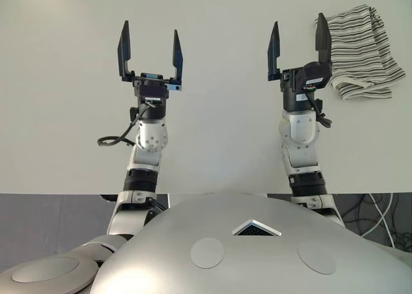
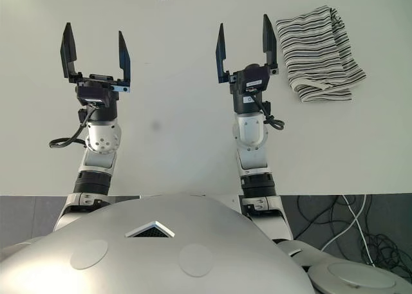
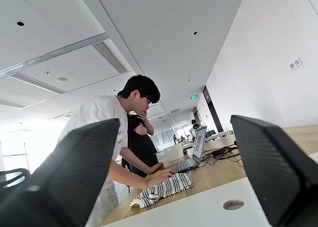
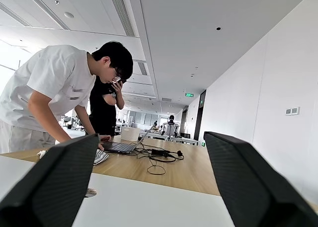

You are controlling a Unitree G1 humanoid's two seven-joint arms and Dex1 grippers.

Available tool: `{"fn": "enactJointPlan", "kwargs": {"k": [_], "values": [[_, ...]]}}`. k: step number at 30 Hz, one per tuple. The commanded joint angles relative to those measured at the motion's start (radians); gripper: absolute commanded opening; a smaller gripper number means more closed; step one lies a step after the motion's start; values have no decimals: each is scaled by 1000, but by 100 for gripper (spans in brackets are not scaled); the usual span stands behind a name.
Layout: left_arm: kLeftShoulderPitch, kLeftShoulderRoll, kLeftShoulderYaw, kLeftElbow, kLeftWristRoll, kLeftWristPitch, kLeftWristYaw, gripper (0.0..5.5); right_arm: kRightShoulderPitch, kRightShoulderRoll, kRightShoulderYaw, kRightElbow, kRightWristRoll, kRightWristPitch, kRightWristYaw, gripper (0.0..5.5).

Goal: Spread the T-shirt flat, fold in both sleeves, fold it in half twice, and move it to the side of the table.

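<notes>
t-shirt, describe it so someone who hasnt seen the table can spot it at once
Start at the white table and go to its far right side, just right of the right gripper. The T-shirt lies there folded, the only striped thing on it.

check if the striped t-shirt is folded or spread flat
Folded. The T-shirt lies as a compact bundle with stacked layers and a doubled edge showing, at the far right of the table.

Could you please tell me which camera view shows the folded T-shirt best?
The right eye view: the whole folded T-shirt lies unobstructed. In the left eye view the right pincer overlaps its edge; neither wrist view shows it.
</notes>
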Motion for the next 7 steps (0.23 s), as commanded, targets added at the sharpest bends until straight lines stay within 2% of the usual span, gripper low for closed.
{"fn": "enactJointPlan", "kwargs": {"k": [1,7], "values": [[6,3,4,-20,7,19,9,411,-1,9,-4,-4,-5,-5,-7,392],[8,3,0,-33,3,23,6,411,1,12,-3,-5,-12,-3,-7,392]]}}
